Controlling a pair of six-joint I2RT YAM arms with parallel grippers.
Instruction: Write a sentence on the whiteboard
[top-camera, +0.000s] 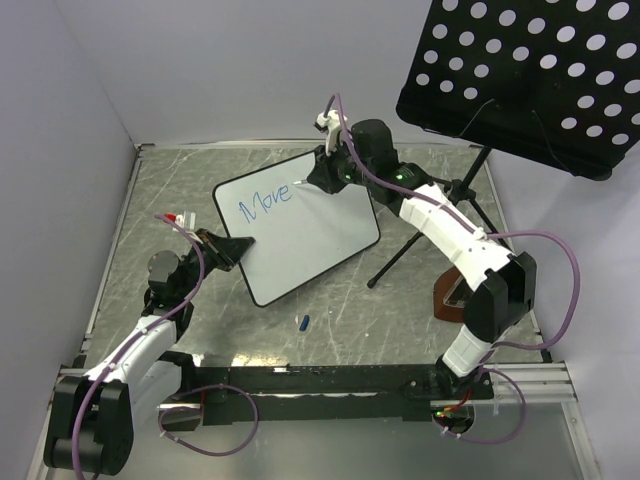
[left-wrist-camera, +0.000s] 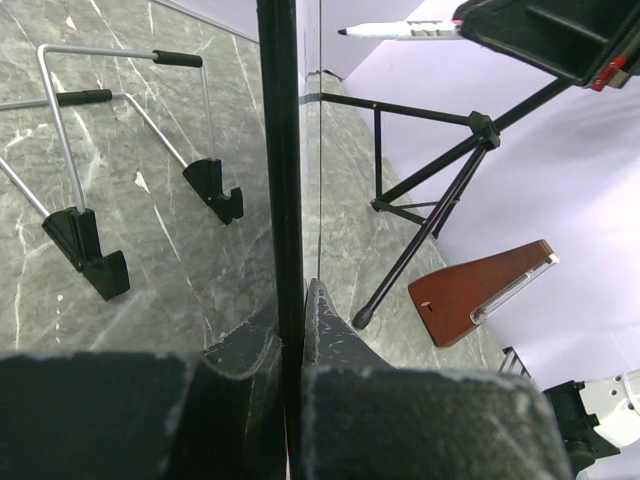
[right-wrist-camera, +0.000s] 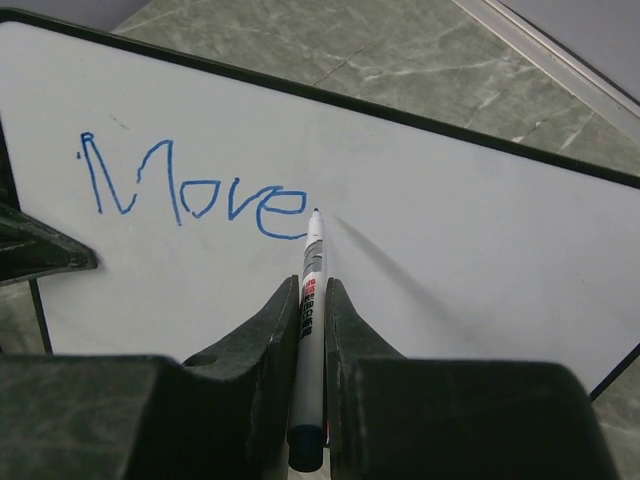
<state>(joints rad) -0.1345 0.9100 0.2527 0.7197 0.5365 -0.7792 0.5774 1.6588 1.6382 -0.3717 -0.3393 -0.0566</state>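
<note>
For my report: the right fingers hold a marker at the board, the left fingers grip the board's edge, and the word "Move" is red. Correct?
No: the word "Move" is blue, not red; the right wrist view shows it. The right fingers do hold the marker at the board, and the left fingers grip its edge.

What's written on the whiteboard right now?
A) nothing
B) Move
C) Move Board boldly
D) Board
B: the whiteboard carries only the blue writing "Move", and the marker tip sits just past the last letter.
</note>
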